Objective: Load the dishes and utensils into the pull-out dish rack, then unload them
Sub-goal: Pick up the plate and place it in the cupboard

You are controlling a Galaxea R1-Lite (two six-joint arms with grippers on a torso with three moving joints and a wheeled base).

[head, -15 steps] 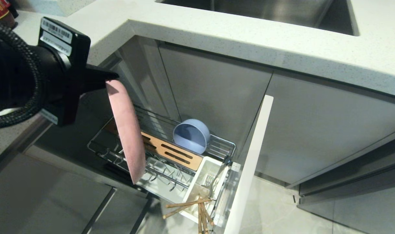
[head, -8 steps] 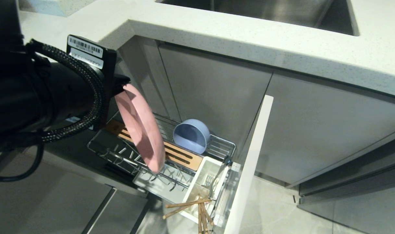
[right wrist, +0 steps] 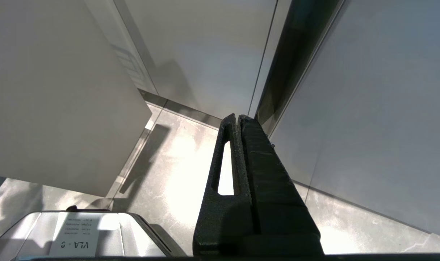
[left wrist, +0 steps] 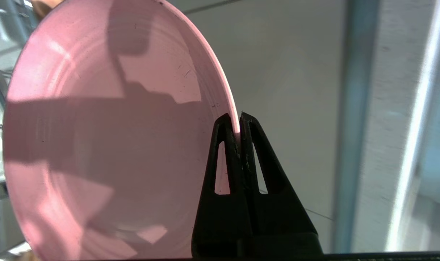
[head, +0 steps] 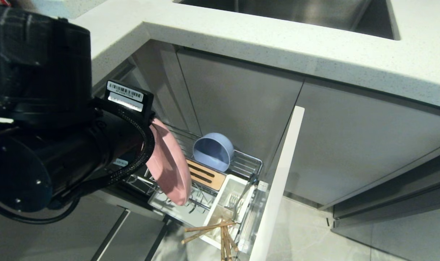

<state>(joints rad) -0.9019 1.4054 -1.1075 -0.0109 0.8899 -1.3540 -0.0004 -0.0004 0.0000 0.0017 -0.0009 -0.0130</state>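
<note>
My left gripper (left wrist: 238,119) is shut on the rim of the pink plate (left wrist: 107,137). The plate (head: 171,170) hangs nearly on edge over the prongs of the pull-out dish rack (head: 247,161); its lower edge is down by the wires, and I cannot tell whether it touches them. The pale-blue bowl (head: 212,150) lies on its side at the rack's back. Wooden chopsticks (head: 209,230) and a silver fork (head: 236,201) stand in the white cutlery cup (head: 223,206). My right gripper (right wrist: 238,117) is shut and empty, parked low above the floor.
The rack's pale door front (head: 277,181) stands out to the right of the basket. The white counter (head: 277,40) overhangs the cabinets, with the sink (head: 296,14) behind it. My left arm (head: 60,159) hides the rack's left end. A tan wooden strip (head: 205,174) crosses the rack.
My left arm has come down and to the right with the pink plate. The plate now hangs lower and further right over the rack. The bowl and utensils have not moved.
</note>
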